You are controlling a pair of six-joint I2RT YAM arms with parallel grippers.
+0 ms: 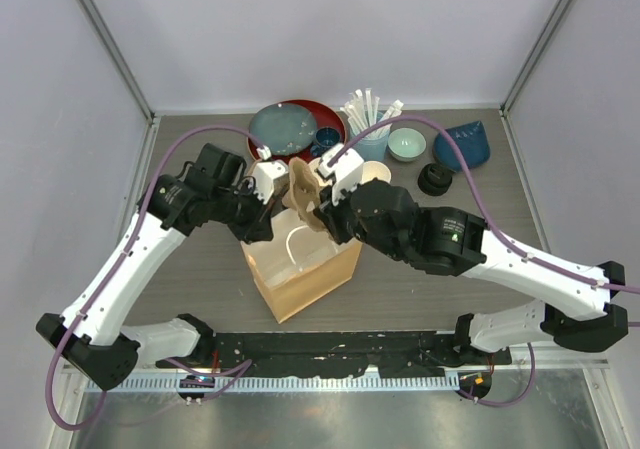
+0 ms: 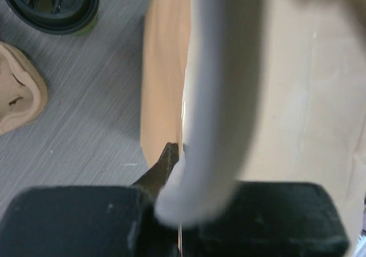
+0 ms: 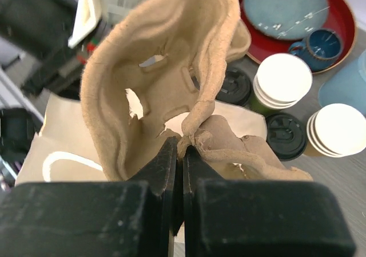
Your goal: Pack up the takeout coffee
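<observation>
My right gripper (image 3: 183, 149) is shut on the rim of a tan pulp cup carrier (image 3: 166, 74) and holds it upright over the open brown paper bag (image 1: 305, 269). My left gripper (image 2: 180, 154) is shut on the bag's top edge (image 2: 166, 85), beside its white handle (image 2: 223, 97). Two black-lidded cups stand on the table behind the carrier: the green-sided one (image 3: 235, 88) and the brown-sided one (image 3: 286, 135). The green-sided cup also shows in the left wrist view (image 2: 54, 5). In the top view both cups are hidden under my right gripper (image 1: 318, 209).
Two lidless cream-rimmed cup stacks (image 3: 283, 79) (image 3: 340, 128) stand next to the lidded cups. At the back are a red tray (image 1: 335, 119) with a blue plate and mug, a blue cup of straws (image 1: 370, 141), a green bowl (image 1: 407, 145), black lids (image 1: 437, 179) and a blue dish (image 1: 463, 145).
</observation>
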